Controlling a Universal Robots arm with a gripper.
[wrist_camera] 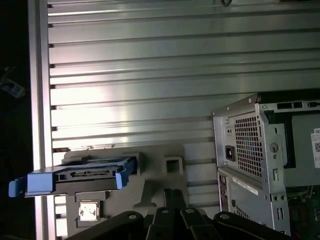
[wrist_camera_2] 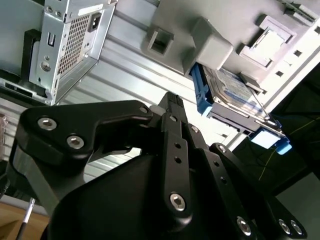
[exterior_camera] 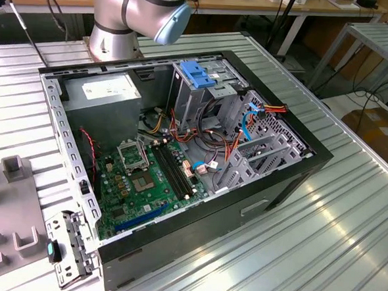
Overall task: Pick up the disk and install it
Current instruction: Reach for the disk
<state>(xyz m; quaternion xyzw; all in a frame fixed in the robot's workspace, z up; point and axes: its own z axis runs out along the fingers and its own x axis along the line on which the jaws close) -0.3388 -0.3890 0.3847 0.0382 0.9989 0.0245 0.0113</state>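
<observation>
Disk (wrist_camera_2: 234, 94) (wrist_camera: 80, 181) in both wrist views, open case (exterior_camera: 208, 229) in exterior view

You have one disk (wrist_camera_2: 232, 91), one grey holder (wrist_camera_2: 215, 47) and one open computer case (exterior_camera: 195, 241). Inside the case, you see one power-supply box (exterior_camera: 106, 97) and one blue bracket (exterior_camera: 197, 73).
</observation>
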